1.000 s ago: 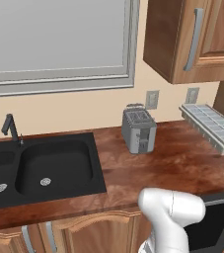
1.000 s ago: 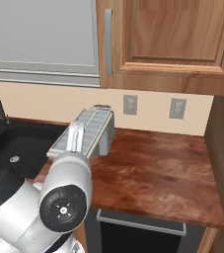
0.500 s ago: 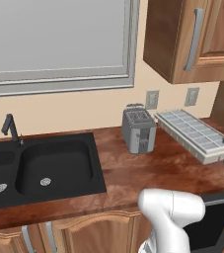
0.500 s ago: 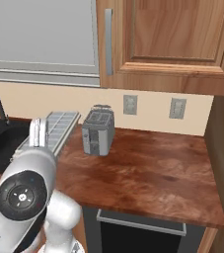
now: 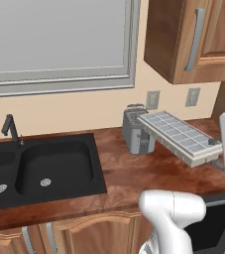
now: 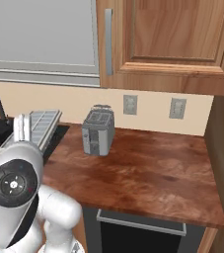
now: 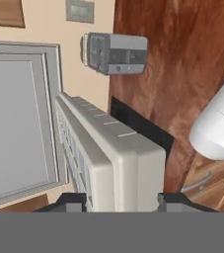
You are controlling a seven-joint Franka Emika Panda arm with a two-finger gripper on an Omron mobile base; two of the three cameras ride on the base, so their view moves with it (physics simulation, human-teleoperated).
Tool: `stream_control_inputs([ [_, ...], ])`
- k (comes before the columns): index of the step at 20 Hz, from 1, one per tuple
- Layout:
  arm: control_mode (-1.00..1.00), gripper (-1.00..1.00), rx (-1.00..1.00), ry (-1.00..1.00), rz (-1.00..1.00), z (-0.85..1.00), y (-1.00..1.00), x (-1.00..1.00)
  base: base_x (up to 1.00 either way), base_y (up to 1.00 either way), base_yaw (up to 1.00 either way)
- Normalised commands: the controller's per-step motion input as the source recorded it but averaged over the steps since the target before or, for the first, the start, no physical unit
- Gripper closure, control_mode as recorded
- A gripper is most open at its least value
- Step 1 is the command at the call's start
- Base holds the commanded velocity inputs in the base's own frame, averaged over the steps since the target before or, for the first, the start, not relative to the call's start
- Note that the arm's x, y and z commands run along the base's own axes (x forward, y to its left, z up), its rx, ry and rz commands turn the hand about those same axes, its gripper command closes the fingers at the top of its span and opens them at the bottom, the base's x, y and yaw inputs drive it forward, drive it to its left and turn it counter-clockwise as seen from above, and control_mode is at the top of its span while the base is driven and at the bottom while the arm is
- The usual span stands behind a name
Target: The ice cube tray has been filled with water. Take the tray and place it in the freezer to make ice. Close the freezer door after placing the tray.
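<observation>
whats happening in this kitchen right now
The robot arm is carrying the ice cube tray in the air above the wooden counter, with the gripper clamped on one end of it. In the left base view the tray hangs in front of the grey toaster, with the black sink off to the left. The tray has not reached a freezer yet.

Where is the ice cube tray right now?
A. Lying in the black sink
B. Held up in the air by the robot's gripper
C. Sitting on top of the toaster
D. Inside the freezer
B: the ice cube tray hangs above the counter, clamped between the gripper fingertips, beside the toaster.
</observation>
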Motion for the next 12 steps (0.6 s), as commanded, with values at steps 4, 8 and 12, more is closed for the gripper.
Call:
stream_control_inputs([
  [4,1.0,1.0,-0.02,0.0,0.0,0.0,0.21,-0.04,-0.24,0.16,0.0],
  [8,1.0,1.0,0.0,0.0,0.0,0.0,0.0,0.0,-0.97,0.07,0.0],
  [12,1.0,1.0,0.0,0.0,0.0,0.0,0.0,0.0,-1.0,0.0,0.0],
])
